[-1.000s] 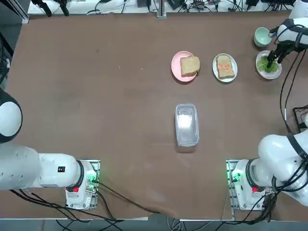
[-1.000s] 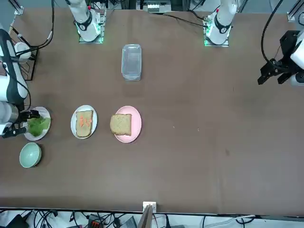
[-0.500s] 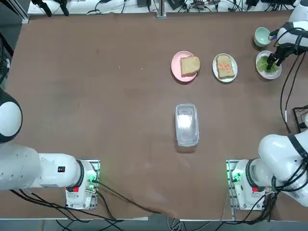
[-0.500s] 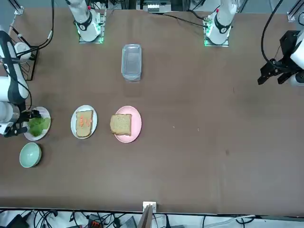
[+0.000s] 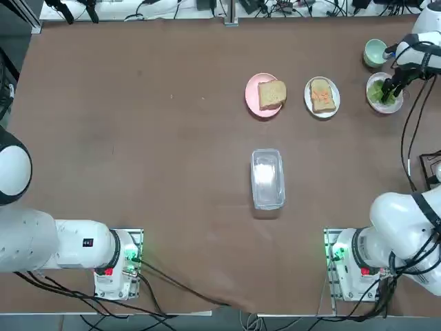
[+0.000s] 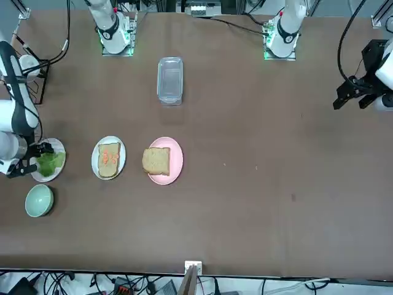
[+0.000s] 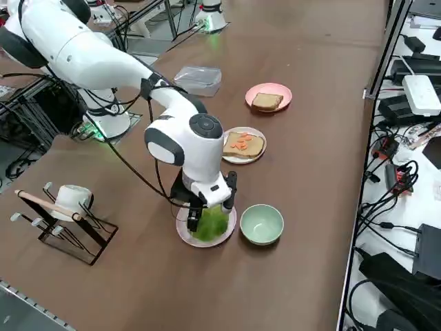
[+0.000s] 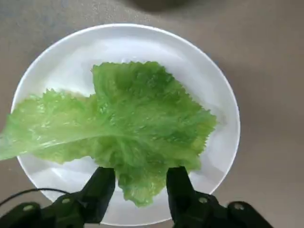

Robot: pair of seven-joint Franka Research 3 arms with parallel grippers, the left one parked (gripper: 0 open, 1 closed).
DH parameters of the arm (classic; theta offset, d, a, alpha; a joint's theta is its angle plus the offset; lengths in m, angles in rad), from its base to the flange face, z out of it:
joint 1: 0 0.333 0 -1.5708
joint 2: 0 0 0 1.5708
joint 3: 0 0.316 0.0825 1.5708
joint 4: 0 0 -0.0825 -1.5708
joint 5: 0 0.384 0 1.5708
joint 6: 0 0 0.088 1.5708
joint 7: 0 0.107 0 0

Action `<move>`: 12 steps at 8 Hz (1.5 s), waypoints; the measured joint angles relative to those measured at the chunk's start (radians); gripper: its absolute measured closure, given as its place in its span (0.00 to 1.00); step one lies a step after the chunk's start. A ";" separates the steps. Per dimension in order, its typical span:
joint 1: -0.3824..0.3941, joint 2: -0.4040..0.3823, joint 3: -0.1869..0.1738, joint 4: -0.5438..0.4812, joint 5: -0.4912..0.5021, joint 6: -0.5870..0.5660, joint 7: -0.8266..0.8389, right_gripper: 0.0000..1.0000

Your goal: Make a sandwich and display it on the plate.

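- Fingers (image 8: 103, 183) of the right gripper (image 8: 138, 183) were seen spread on either side of the near edge of the lettuce leaf (image 8: 118, 126), with the leaf's lowest lobe lying between them; no pinch had yet been made
- Compared with a second earlier, the gap between the fingers had been narrowed, and the gripper had been shifted slightly over the lettuce plate (image 5: 384, 95) in the top view
- Closing on the leaf was judged to be the step in hand, so that the green could be lifted and carried to the bread
- Beneath the fingers the leaf was spread flat across its white plate (image 8: 209, 85), away from the fingertips towards the far rim
- Well apart from the fingers, the bread slice with orange-red bits (image 5: 322, 95) was lying on the next white plate (image 5: 322, 81), and beyond that a plain bread slice (image 5: 272, 94) on the pink plate (image 5: 255, 103)
- No sandwich had yet been assembled: both slices were lying open and separate, so most of the task was judged to remain
- Just beside the lettuce plate a small green bowl (image 7: 262, 223) was standing, close enough to be knocked on the lift
- A clear container (image 5: 267, 178) was left nearer the arm bases, far from the fingers
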 joint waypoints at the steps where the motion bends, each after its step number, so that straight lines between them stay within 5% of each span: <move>1: 0.000 0.000 0.000 0.000 -0.013 0.000 0.000 0.47; 4: 0.000 0.002 0.000 0.000 -0.030 0.000 0.000 0.70; 5: 0.000 0.002 0.000 0.000 -0.030 0.000 0.000 0.89; 6: 0.000 0.002 0.000 0.001 -0.030 -0.001 0.001 0.96; 12: -0.002 -0.065 0.033 0.020 -0.030 -0.099 0.001 0.96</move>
